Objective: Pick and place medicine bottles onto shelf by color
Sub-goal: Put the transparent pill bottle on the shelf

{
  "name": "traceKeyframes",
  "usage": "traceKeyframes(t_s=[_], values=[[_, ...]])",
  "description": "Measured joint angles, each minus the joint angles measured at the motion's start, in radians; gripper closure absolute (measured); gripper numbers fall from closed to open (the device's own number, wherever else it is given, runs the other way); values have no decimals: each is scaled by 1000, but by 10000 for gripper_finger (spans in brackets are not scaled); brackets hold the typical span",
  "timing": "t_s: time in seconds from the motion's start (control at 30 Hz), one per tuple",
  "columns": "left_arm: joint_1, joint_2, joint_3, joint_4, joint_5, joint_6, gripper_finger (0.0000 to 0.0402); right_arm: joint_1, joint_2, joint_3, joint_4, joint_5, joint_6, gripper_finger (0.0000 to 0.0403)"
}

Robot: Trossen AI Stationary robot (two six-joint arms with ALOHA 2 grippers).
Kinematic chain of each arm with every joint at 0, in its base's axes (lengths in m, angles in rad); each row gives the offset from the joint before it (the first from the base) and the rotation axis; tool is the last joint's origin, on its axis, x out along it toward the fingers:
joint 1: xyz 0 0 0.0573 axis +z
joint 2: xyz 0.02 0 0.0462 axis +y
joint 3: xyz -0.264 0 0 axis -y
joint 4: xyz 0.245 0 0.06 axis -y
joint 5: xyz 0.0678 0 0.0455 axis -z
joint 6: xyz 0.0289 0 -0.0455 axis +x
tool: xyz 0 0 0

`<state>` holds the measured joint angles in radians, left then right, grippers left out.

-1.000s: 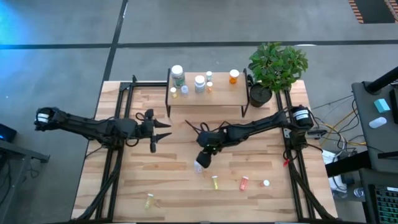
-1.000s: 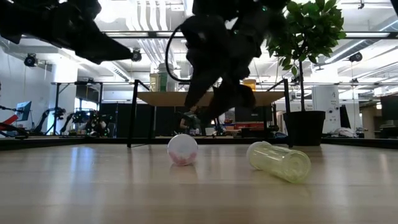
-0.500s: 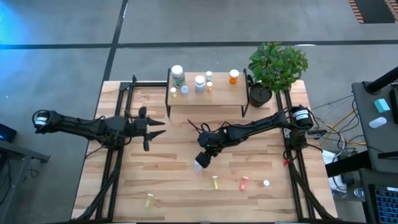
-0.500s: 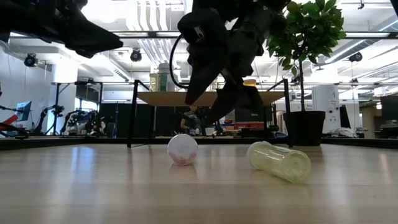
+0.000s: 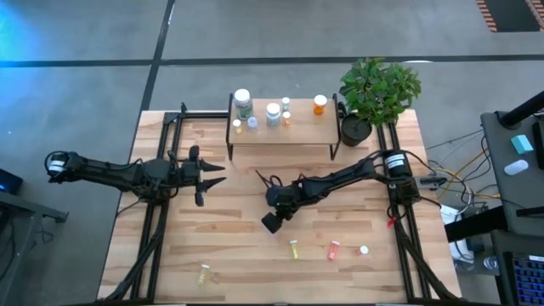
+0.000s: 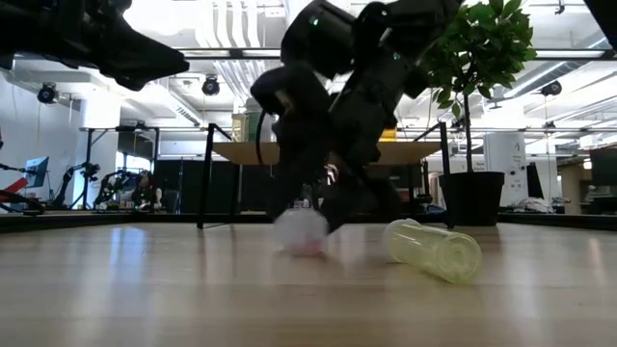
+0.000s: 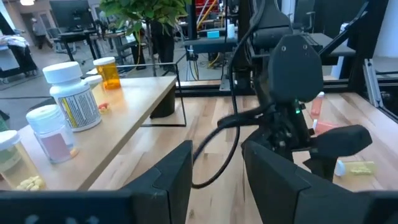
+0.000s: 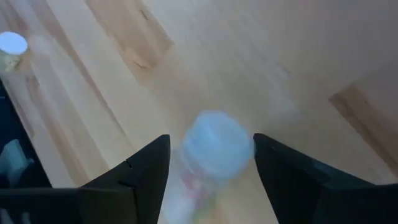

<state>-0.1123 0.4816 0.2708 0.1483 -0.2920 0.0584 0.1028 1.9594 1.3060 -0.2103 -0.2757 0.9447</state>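
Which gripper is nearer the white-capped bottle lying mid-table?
The right. The right gripper is directly over the white-capped bottle, open fingers on either side of it. The left gripper waits off to the table's left side, well away.

Bottles [image 7: 69, 94] on shelf [image 7: 134, 115], right arm [image 7: 292, 93] beyond

We see a light butcher-block wooden table [image 5: 204, 238] carrying a low wooden-topped shelf on black legs [image 5: 302, 132] at its far edge and a potted green plant [image 5: 374, 93] just beside that. Loose on the boards near the front lie a yellow vial [image 5: 293, 249], an orange vial [image 5: 333, 250], a white-capped vial [image 5: 364, 251] and another pale yellow vial [image 5: 204, 274] well apart.

On the shelf stand a large white-capped bottle [image 5: 243, 102], a clear white-capped bottle [image 5: 273, 113] and an orange bottle [image 5: 320, 104].
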Motion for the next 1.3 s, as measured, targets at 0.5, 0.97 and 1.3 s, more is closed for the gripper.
traceKeyframes(t_s=[0.5, 0.97, 1.3], values=[[1, 7, -1, 0, 0, 0, 272, 3, 25, 15, 0, -38, -146, 250], [1, 7, -2, 1, -1, 1, 272, 52, -56, 42, 0, 186, -725, 267], [0, 8, -3, 0, -3, 1, 272, 68, -177, 29, 15, 457, -909, 268]])
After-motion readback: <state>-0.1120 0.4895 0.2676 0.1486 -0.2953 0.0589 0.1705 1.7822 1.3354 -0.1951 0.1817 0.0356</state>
